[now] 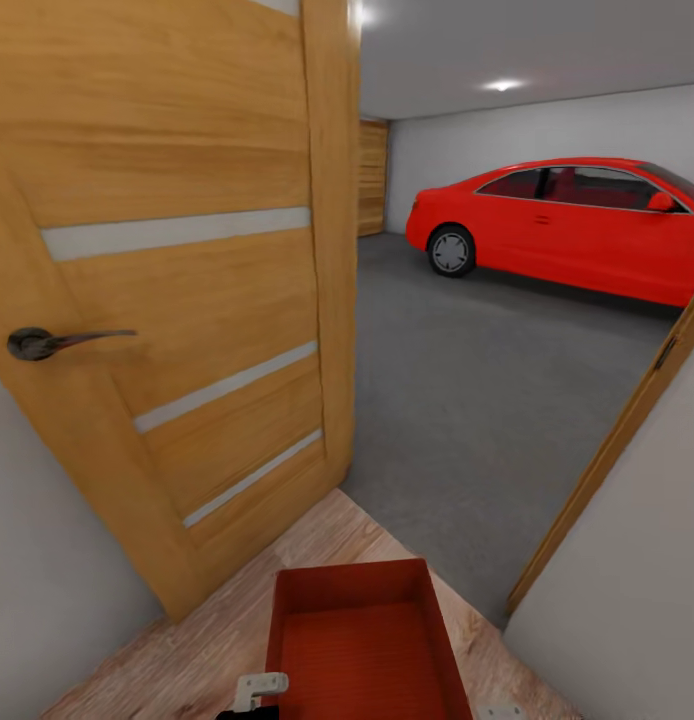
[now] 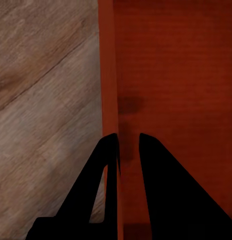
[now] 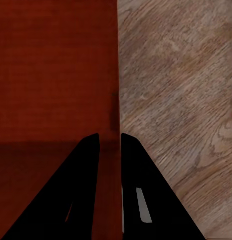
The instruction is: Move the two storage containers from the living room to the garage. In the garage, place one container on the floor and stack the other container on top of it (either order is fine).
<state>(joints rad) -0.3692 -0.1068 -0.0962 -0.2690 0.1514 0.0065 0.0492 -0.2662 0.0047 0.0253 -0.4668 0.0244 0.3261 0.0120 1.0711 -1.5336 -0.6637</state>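
orange-red plastic: one storage container (image 1: 362, 640) shows low in the head view, open-topped, rectangular, thin-walled, its inner bottom finely ribbed.
container and left fingers: in the left wrist view the left gripper (image 2: 128, 142) straddles one side wall of the storage container (image 2: 176, 75); one black finger sits outside over the wood, the other inside over the red bottom, the wall running up between them.
left finger state: narrow, closed onto that thin wall.
container and right fingers: the right gripper (image 3: 109, 137) straddles the opposite wall of the same bin (image 3: 50, 70), one finger inside, one outside.
right finger state: narrow, pinching the wall.
where the container is: held above the light wood plank floor (image 1: 177, 640) at the doorway, just short of the garage.
floor ahead: dark grey, rough, speckled floor (image 1: 467, 400) begins past the threshold.
door: one wooden door (image 1: 177, 260), swung open at the left, four pale inset strips, one dark lever handle (image 1: 47, 342).
door frame: a slanted wooden jamb (image 1: 617, 450) at the right, beside a pale wall.
car: one red car (image 1: 567, 225), glossy, parked well beyond on the grey floor.
ceiling: two spotlights lit in the pale ceiling.
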